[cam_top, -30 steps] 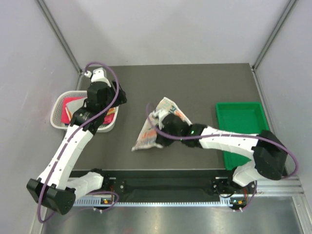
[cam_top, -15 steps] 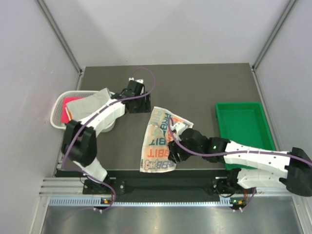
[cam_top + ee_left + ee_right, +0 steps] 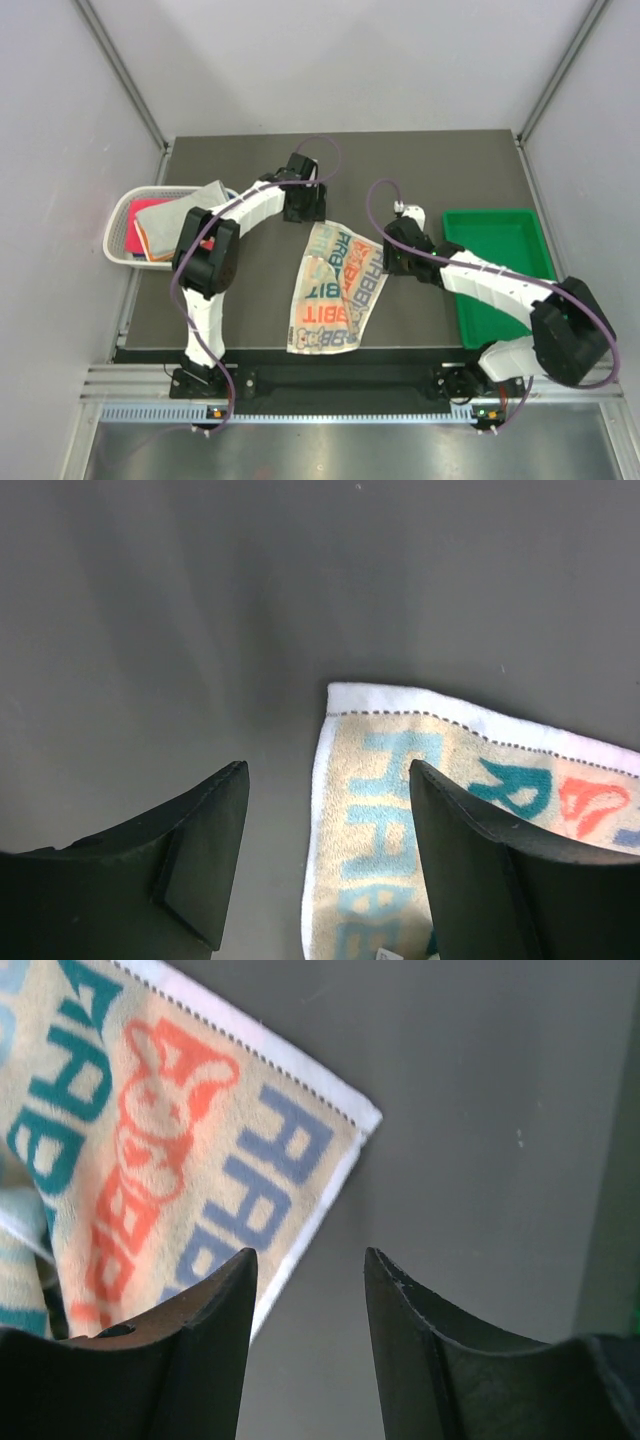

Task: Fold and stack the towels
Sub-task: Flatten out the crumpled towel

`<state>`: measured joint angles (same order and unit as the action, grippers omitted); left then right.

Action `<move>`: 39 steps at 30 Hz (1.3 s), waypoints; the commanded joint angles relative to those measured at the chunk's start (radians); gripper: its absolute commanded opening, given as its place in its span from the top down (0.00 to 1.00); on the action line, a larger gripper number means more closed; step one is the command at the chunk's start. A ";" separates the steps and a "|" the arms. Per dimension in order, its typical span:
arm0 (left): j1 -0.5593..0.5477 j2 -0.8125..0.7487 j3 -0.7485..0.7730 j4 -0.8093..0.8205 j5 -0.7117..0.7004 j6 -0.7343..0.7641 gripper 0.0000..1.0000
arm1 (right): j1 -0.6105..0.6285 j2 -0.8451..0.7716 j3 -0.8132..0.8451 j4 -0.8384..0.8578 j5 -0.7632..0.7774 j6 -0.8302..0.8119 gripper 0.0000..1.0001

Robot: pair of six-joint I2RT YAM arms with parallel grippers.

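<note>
A white towel (image 3: 335, 290) printed with orange, teal and grey-blue letters lies spread on the dark table, with a flap turned over along its left edge. My left gripper (image 3: 305, 207) hovers open over the towel's far left corner (image 3: 400, 810), nothing between its fingers (image 3: 205, 860). My right gripper (image 3: 393, 252) stands open just beside the towel's right corner (image 3: 180, 1130), its left finger (image 3: 215, 1330) over the white hem. More towels sit in the white basket (image 3: 118, 222): a grey one (image 3: 180, 207) on top, a pink-red one (image 3: 135, 240) and an orange one (image 3: 162, 243).
A green plastic tray (image 3: 497, 250) stands at the right edge of the table, close behind my right arm. The basket sits at the table's left edge. Grey walls enclose the table on three sides.
My right gripper has let go of the printed towel, which now lies spread out, and moved to its right corner. My left arm swung from the basket over to the towel's far left corner.
</note>
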<state>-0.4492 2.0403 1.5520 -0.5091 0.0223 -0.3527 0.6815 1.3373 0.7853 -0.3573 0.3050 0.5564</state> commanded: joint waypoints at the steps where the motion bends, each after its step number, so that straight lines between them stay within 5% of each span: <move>1: 0.010 0.029 0.049 -0.006 0.015 0.043 0.30 | -0.026 0.072 0.066 0.113 0.042 0.017 0.53; 25: 0.007 0.135 0.043 -0.014 0.079 0.044 0.48 | -0.103 0.324 0.084 0.258 0.034 0.071 0.52; 35: -0.016 0.155 0.025 0.004 0.082 0.029 0.53 | -0.129 0.361 0.112 0.276 -0.012 0.039 0.70; 39: -0.017 0.158 0.023 -0.006 0.047 0.026 0.66 | -0.142 0.369 0.134 0.267 -0.023 0.022 0.78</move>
<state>-0.4603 2.1429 1.6016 -0.4824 0.0891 -0.3183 0.5587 1.6875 0.8814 -0.0937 0.3069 0.5999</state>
